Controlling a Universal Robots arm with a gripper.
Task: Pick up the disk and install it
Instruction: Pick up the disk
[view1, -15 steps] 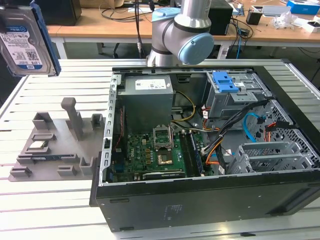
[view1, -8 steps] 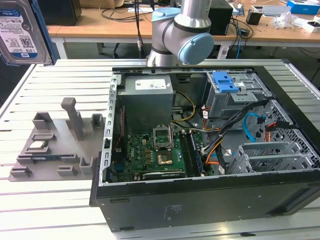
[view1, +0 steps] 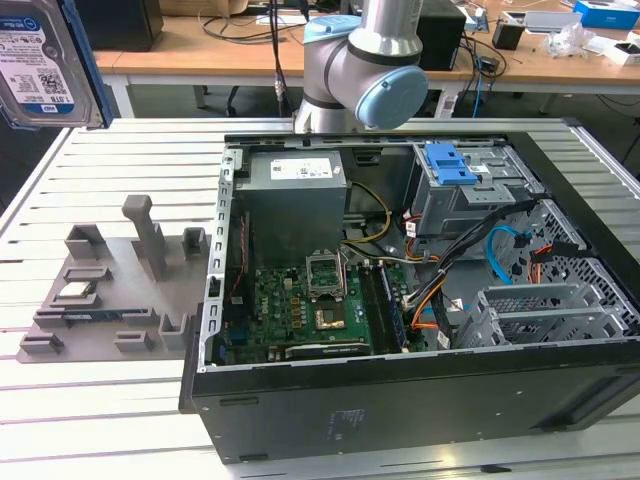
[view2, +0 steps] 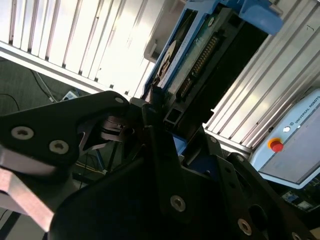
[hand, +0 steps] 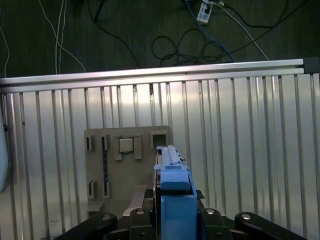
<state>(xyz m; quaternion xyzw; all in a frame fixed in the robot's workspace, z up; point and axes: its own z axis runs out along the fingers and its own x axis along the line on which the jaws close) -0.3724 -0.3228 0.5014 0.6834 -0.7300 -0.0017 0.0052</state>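
- Gripped the disk (hand: 169, 156) edge-on, hand (hand: 174, 196) clenched on its blue frame (hand: 175, 182), probably to leave the connector (view2: 200, 60) end bare for sliding into a slot.
- Hung the disk high over the desk (hand: 240, 150), above the grey tray (hand: 125, 170) and well apart from the open case (view1: 400, 400), seemingly for clearance over the case wall.
- Appeared at the exterior view's upper left, label outward; judged lifted but not yet installed, with the bay (view1: 480, 205) inside the case well apart.
- Pointed the hand straight down at the desk, to judge by the first wrist view; arm (view1: 365, 60) rooted behind the case.
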